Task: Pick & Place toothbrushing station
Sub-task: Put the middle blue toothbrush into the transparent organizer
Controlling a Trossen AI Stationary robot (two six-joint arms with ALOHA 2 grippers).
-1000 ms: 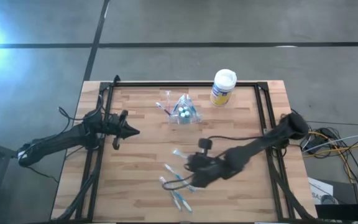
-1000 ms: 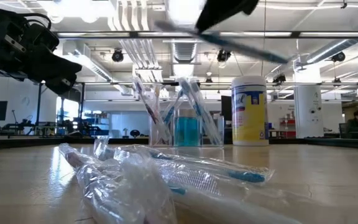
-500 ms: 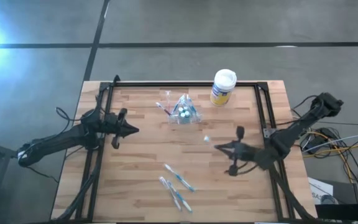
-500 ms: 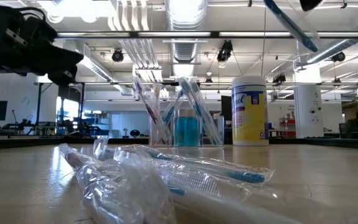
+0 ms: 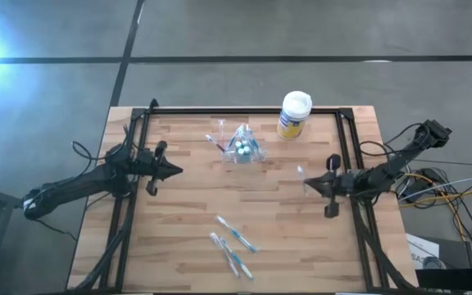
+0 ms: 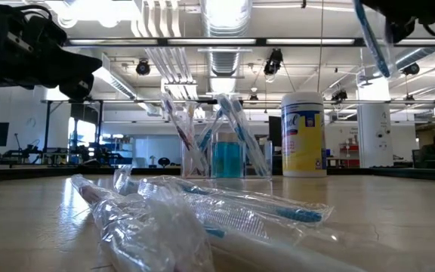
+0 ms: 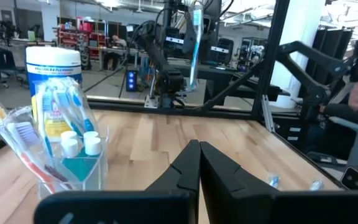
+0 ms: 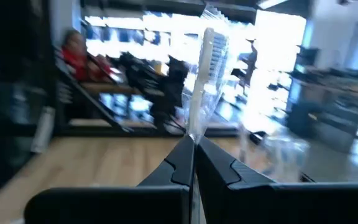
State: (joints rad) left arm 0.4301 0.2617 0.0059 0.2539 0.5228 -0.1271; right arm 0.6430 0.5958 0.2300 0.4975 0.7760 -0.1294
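- Holding a wrapped toothbrush (image 8: 205, 81), the right gripper (image 5: 311, 185) hangs above the right side of the table (image 5: 195, 238), its fingers pinched shut partway up the handle so the brush stands roughly upright, bristle head on top.
- From that gripper the clear cup (image 5: 242, 147) lies toward the far middle of the table, off to the gripper's left. It already holds several brushes and small white-capped tubes and sits just beside the yellow canister (image 5: 293, 115).
- The held brush's long axis is near vertical, which, as I judge it, suits a straight drop into the cup's open top once the arm gets above it.
- The left gripper (image 5: 175, 171) is closed and empty, hovering at the left side of the table and pointing toward the cup; it waits.
- Three more wrapped brushes (image 5: 234, 243) lie flat on the near middle of the table, well apart from the cup.
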